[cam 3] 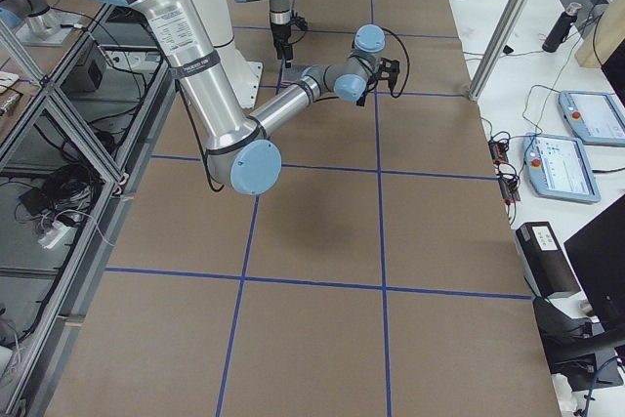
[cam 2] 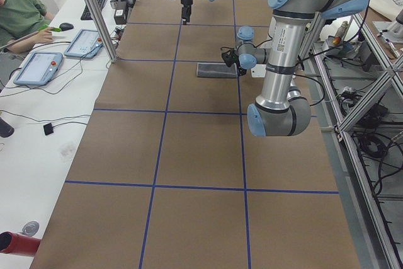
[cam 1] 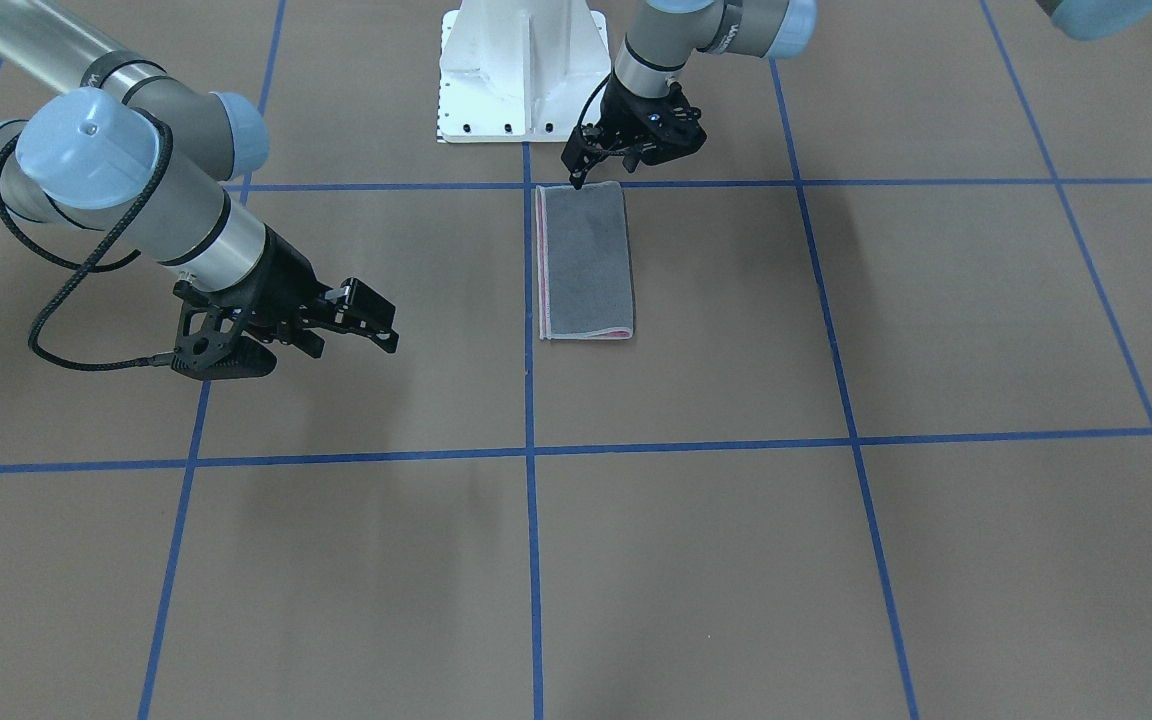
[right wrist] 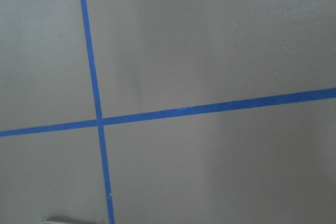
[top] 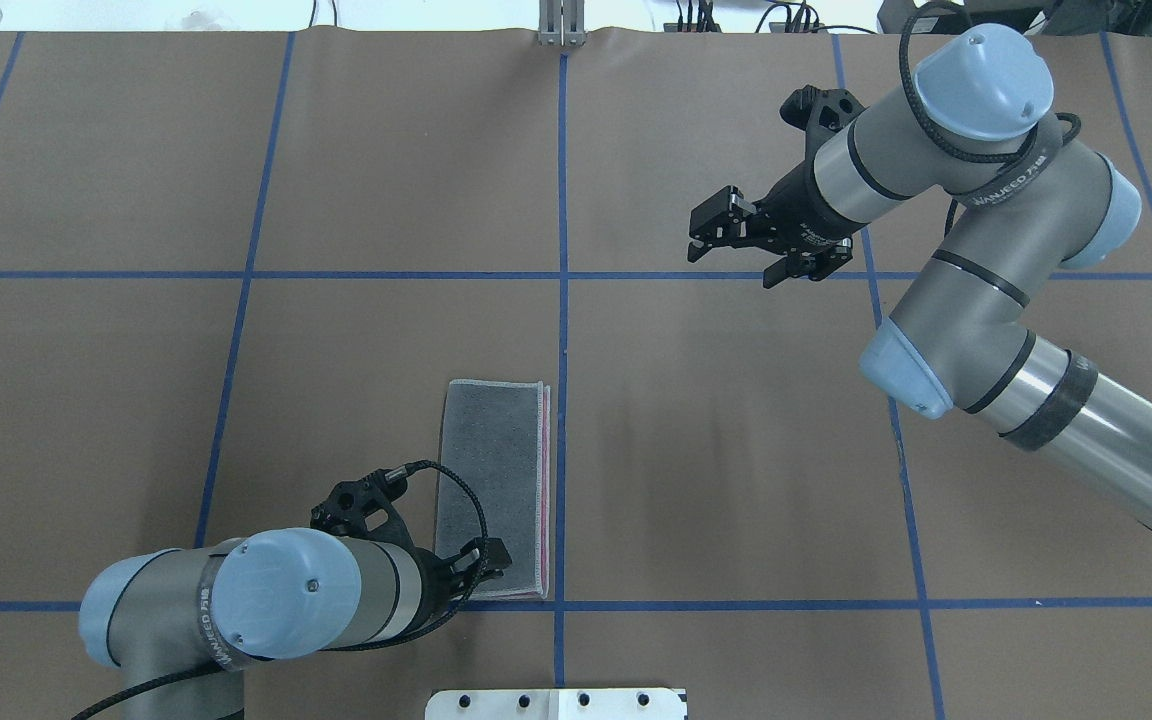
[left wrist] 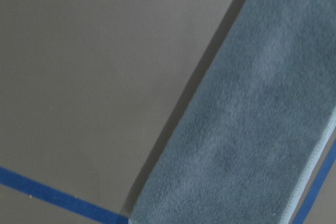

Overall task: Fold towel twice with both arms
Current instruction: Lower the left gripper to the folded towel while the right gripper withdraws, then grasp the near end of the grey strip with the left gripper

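From my station, the towel [cam 1: 584, 262] lies flat on the brown-papered table [cam 1: 936, 320], folded into a narrow strip with the grey face up and a thin pink edge along one long side, which runs just beside a blue tape line [top: 561, 330]. The left gripper [cam 1: 604, 160] points down at the strip's short end nearest the white base [cam 1: 521, 70]. From those jaws the cloth stretches straight away from the robot. One fingertip [cam 1: 576, 181] sits right at that short edge, but the jaws are not clenched on the cloth; they are standing apart. The right gripper [top: 731, 265] hangs off to the other side with its jaws spread and nothing between them. The towel is well apart from it, back toward the robot and across the centre line. The front-facing camera gives me the fingertip meeting the edge, where the overhead camera covers that end partly with the left wrist and its cable. The left wrist camera shows only close terry pile, a light stitched edge and tape, with no fingers in sight. The right wrist camera shows bare paper and a tape crossing. From the table's left end the strip is small, just beside the left gripper.
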`<state>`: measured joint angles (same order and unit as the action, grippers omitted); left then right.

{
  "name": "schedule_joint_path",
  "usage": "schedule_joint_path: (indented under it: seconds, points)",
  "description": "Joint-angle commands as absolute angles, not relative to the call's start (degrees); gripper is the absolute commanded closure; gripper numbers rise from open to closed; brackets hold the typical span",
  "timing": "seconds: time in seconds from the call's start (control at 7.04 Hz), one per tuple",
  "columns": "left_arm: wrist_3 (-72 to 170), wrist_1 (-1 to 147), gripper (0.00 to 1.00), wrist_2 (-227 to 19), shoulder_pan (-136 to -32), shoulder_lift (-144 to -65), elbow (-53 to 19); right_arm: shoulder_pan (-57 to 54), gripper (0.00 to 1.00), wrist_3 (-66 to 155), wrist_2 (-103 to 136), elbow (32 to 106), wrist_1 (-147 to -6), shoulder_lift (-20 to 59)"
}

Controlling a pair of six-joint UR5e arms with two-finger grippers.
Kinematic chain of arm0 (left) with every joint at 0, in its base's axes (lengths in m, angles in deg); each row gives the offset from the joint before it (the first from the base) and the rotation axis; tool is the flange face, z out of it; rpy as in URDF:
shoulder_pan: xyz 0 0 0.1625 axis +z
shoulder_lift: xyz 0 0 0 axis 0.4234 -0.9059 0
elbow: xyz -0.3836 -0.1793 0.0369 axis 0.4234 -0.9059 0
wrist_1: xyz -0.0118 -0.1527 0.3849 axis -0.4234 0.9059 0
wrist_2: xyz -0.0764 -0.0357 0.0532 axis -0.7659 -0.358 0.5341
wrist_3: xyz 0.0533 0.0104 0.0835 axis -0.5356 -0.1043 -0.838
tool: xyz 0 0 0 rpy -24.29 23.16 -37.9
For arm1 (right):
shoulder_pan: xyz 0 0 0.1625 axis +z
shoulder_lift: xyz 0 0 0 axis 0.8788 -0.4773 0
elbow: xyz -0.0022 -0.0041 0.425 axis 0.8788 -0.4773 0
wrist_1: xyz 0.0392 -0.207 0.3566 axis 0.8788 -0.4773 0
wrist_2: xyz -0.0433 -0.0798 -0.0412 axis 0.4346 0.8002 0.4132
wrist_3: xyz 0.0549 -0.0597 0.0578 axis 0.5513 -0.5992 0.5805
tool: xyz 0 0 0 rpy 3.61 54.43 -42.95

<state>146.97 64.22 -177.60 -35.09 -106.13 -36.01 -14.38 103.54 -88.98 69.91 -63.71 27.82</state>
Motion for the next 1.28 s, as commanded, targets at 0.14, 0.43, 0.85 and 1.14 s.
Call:
schedule_joint_path:
  seconds: [0.14,0.43,0.85,1.14]
  points:
    - [146.45,64.31,0.01,-177.32,-34.98,-106.29,-34.34,-14.38,0.0,103.85,-88.98,69.9,-63.71,28.11]
    - [146.53,64.31,0.02,-177.32,-34.98,-106.38,-34.07,-14.47,0.0,103.94,-88.89,69.9,-63.62,28.2]
    - [146.45,64.31,0.29,-177.32,-35.16,-106.29,-33.9,-14.47,0.0,104.03,-88.89,69.9,-63.71,28.12]
    - [146.45,64.31,0.41,-177.32,-35.25,-106.29,-33.98,-14.47,0.0,103.94,-88.89,69.64,-63.62,28.12]
